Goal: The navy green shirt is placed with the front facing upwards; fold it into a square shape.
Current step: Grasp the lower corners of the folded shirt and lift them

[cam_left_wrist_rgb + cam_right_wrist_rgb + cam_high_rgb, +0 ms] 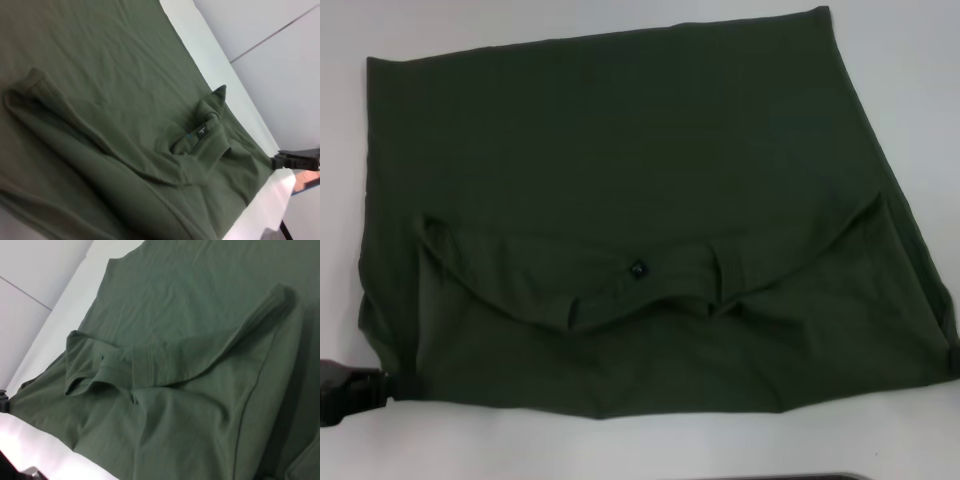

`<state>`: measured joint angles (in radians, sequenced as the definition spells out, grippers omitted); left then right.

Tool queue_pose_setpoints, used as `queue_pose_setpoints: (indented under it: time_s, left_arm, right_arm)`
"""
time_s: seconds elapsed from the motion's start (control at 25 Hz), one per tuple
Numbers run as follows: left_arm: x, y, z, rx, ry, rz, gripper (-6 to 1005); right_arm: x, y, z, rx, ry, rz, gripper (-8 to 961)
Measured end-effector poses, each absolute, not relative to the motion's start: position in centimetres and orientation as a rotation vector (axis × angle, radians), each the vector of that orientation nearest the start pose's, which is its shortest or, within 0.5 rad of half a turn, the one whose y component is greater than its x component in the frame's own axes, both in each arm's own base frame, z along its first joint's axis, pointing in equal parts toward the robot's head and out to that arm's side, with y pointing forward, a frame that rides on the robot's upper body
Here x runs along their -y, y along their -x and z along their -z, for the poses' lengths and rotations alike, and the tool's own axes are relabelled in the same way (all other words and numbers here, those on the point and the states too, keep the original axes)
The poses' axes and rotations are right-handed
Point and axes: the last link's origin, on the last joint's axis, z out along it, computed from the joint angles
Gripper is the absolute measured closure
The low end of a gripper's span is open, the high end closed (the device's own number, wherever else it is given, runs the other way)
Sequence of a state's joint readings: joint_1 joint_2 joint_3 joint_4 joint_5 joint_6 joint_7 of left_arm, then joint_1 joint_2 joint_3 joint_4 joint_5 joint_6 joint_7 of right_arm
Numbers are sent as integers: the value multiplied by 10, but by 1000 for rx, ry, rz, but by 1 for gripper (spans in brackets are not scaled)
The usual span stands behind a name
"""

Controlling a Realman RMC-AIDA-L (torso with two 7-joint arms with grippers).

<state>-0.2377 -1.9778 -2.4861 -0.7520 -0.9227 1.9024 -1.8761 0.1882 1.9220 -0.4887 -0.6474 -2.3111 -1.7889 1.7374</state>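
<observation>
Left gripper point(375, 385) and right gripper point(954, 360) at shirt point(620, 150) near corners; both closed. Risk: folded sleeves slipping loose, collar bunching.

Likely a lab: bare white table point(620, 450) beside plain white wall panels point(260, 45).

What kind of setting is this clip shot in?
Probably a lab or test bench: a plain white table holding only the shirt, bare pale wall panels behind, left gripper at the shirt's corner.
</observation>
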Motion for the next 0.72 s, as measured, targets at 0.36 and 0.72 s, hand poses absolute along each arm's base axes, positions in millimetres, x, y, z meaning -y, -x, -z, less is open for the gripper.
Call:
queue_pose_setpoints:
  time_s: [0.36,0.72]
  left_arm:
    - [-199,351,-45,1672,2677,460,1001]
    - [-201,357,-45,1681,2668,378,1000]
  right_arm:
    - [-179,-394,-70,-1633,2449,-480,932]
    - [-180,-398,-71,-1634,2428,-447,932]
